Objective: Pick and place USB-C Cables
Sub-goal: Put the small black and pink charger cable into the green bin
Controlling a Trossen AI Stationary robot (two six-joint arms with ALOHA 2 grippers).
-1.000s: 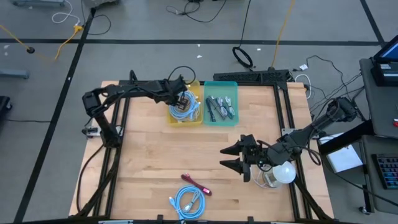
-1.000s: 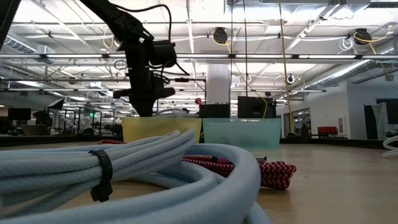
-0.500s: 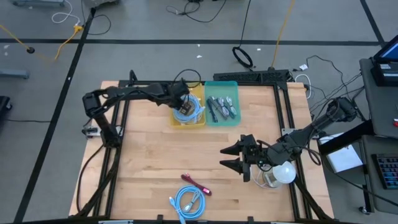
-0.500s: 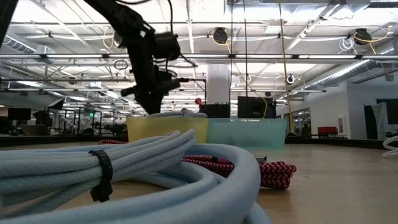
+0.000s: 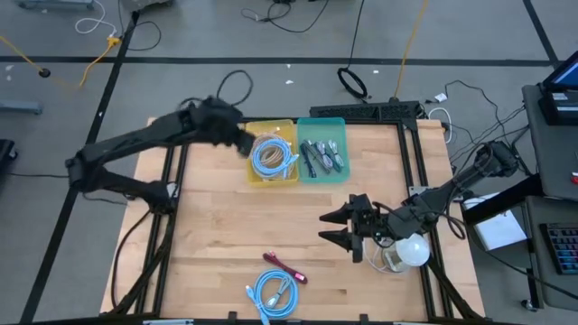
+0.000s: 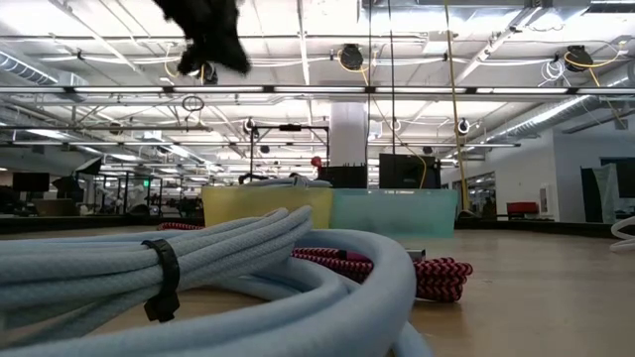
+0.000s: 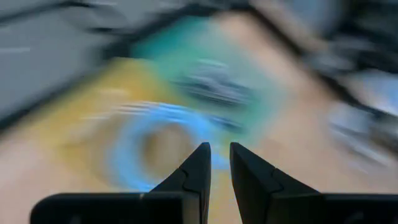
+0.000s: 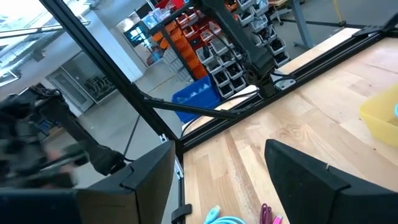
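A: The wooden table (image 5: 226,235) sits in an open workshop, with a yellow bin (image 5: 270,161) and a teal bin (image 5: 322,149) side by side at its far edge.

B: What has changed? A second ago the left hand (image 5: 242,144) was down inside the yellow bin; now it has lifted high above the table, up and to the left of the bin.

A: A light blue coil (image 5: 272,156) lies in the bin, so that cable looks delivered. The left hand's fingers (image 7: 198,167) stand a narrow slit apart, pinching nothing.

B: The right hand (image 5: 336,227) waits near the table's right side, spread wide, empty.

A: Left to fetch, probably: a second light blue coil (image 5: 274,295) at the near edge, loosely looped and tied, and a short maroon cable (image 5: 285,267) touching it.
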